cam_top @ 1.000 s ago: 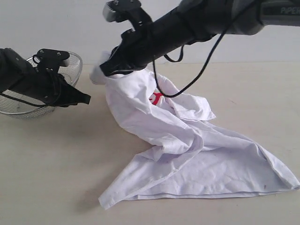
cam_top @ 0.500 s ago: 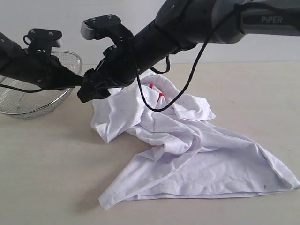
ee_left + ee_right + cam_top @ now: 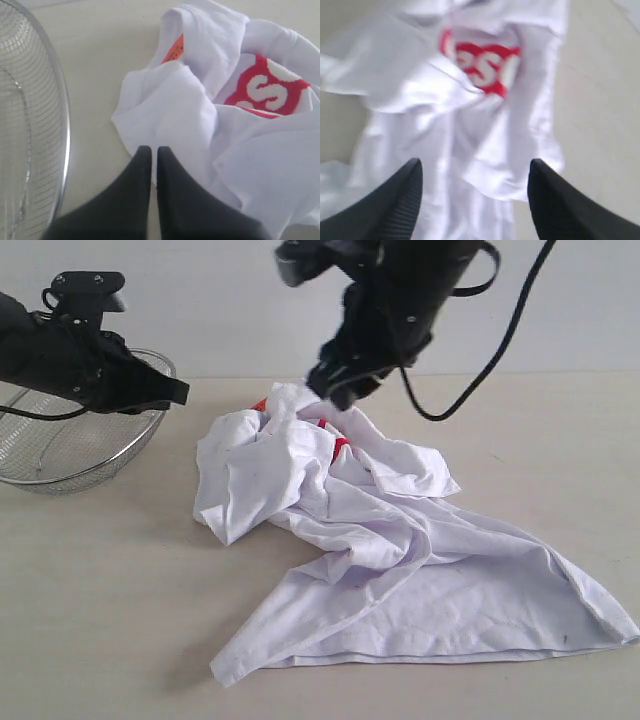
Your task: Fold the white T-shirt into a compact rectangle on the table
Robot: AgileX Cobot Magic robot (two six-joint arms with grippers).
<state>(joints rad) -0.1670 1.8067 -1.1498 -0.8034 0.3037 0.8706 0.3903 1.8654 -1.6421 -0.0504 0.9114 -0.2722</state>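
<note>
Right pincer (image 3: 475,167) hangs spread above the crumpled white T-shirt (image 3: 400,560); left pincer (image 3: 150,149), pressed together, hovers left; folds hide most lettering (image 3: 265,92).

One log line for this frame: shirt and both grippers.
white cotton T-shirt with red lettering: crumpled on pale beige table | left gripper: shut, empty | right gripper: open above shirt, empty

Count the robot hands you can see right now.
2. The left hand is shut, beside the wire-mesh basket rim on the left. The right hand is open and hangs above the bunched top of the white T-shirt. None seems hidden.
</note>
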